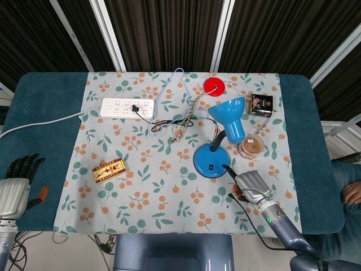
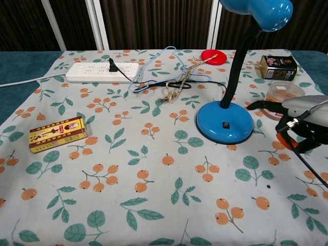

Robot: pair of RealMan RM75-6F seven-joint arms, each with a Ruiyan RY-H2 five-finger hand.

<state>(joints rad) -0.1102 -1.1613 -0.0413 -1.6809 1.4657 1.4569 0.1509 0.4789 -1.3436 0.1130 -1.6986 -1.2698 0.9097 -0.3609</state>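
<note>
At lower right of the head view, the right robot hand [image 1: 250, 185], fingers partly curled and holding nothing, hovers beside the blue lamp's base [image 1: 210, 160]; a careless sideways brush could tip the top-heavy lamp onto the snack jar [image 1: 251, 146].

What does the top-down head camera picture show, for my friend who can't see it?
The robot's right hand reaches, holding nothing, beside the round base of a blue desk lamp on a flowery tablecloth. The left hand rests off the cloth's far left edge, and a white power strip lies further back.
</note>
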